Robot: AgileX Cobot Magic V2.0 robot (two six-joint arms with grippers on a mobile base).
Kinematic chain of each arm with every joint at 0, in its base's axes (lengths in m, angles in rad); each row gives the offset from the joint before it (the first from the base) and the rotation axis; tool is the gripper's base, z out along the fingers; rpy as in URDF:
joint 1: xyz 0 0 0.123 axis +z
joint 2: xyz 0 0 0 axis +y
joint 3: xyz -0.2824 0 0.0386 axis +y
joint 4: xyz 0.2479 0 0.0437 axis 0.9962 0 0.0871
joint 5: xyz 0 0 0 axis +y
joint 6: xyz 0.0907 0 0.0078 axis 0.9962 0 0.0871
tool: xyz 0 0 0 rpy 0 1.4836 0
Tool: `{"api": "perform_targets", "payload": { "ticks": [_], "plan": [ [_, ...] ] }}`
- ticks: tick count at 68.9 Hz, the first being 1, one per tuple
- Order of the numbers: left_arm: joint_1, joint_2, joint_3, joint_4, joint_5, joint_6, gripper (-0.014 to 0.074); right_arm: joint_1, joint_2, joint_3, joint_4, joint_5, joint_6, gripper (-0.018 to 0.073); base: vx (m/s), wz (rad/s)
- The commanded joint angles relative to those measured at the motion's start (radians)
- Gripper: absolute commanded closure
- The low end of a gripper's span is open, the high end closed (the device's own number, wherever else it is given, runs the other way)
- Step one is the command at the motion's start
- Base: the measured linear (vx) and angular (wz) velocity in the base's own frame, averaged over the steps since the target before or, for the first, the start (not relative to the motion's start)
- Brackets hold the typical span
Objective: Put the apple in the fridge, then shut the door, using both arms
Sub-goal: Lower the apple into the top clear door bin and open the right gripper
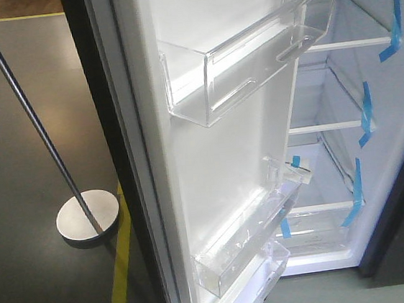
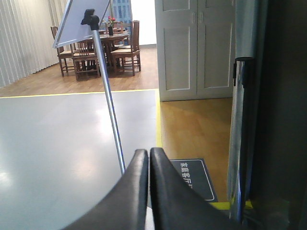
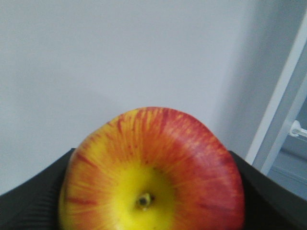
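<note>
The apple, red streaked over yellow with its stem dimple facing the camera, fills the lower part of the right wrist view. My right gripper is shut on it, with a black finger on either side. Behind it is a plain white fridge surface. The fridge stands open, showing glass shelves and blue tape. The door is swung out toward the front view, its clear bins facing me. My left gripper is shut and empty, beside the door's dark outer edge.
A shiny stanchion pole on a round metal base stands left of the door. In the left wrist view the pole carries a tilted sign. Yellow floor tape runs by the door. A dark floor mat lies below.
</note>
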Motion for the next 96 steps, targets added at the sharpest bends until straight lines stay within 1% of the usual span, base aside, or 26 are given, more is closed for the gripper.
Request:
{"api": "perform_targets", "payload": {
  "ticks": [1,8,20,25,40,45,50,68,75,83,88,96],
  "plan": [
    [-0.008,-0.014,-0.020,-0.010,-0.073,-0.008,0.0605,-0.002,0.077,-0.130,-0.002,0.007,0.009,0.0503,0.00,0.00],
    [-0.008,-0.014,-0.020,-0.010,-0.073,-0.008,0.0605,-0.002,0.162,-0.226,-0.023,0.058,0.009,0.0503,0.00,0.00],
    [-0.008,-0.014,-0.020,-0.010,-0.073,-0.008,0.0605,-0.002,0.280,-0.324,-0.045,0.114,0.009,0.0503,0.00,0.00],
    [-0.008,-0.014,-0.020,-0.010,-0.073,-0.008,0.0605,-0.002,0.317,-0.344,-0.052,0.145,0.005,0.0500,0.00,0.00],
    [-0.008,-0.014,-0.020,-0.010,-0.073,-0.008,0.0605,-0.002,0.365,-0.345,-0.098,0.152,-0.013,0.0471,0.00,0.00],
    [-0.008,-0.014,-0.020,-0.010,-0.073,-0.008,0.0605,-0.002,0.369,-0.345,-0.100,0.152,-0.015,0.0436,0.00,0.00],
    [-0.008,-0.014,-0.020,-0.010,-0.073,-0.008,0.0605,-0.002,0.371,-0.345,-0.105,0.153,-0.015,0.0376,0.00,0.00],
    [-0.008,-0.014,-0.020,-0.010,-0.073,-0.008,0.0605,-0.002,0.372,-0.345,-0.135,0.148,-0.015,0.0085,0.00,0.00],
    [-0.008,-0.014,-0.020,-0.010,-0.073,-0.008,0.0605,-0.002,0.372,-0.345,-0.160,0.144,-0.015,0.0008,0.00,0.00],
    [-0.008,-0.014,-0.020,-0.010,-0.073,-0.008,0.0605,-0.002,0.372,-0.345,-0.185,0.139,-0.015,-0.0039,0.00,0.00],
    [-0.008,-0.014,-0.020,-0.010,-0.073,-0.008,0.0605,-0.002,0.372,-0.345,-0.205,0.135,-0.015,-0.0042,0.00,0.00],
    [-0.008,-0.014,-0.020,-0.010,-0.073,-0.008,0.0605,-0.002,0.372,-0.345,-0.206,0.135,-0.016,-0.0036,0.00,0.00]
  ]
}}
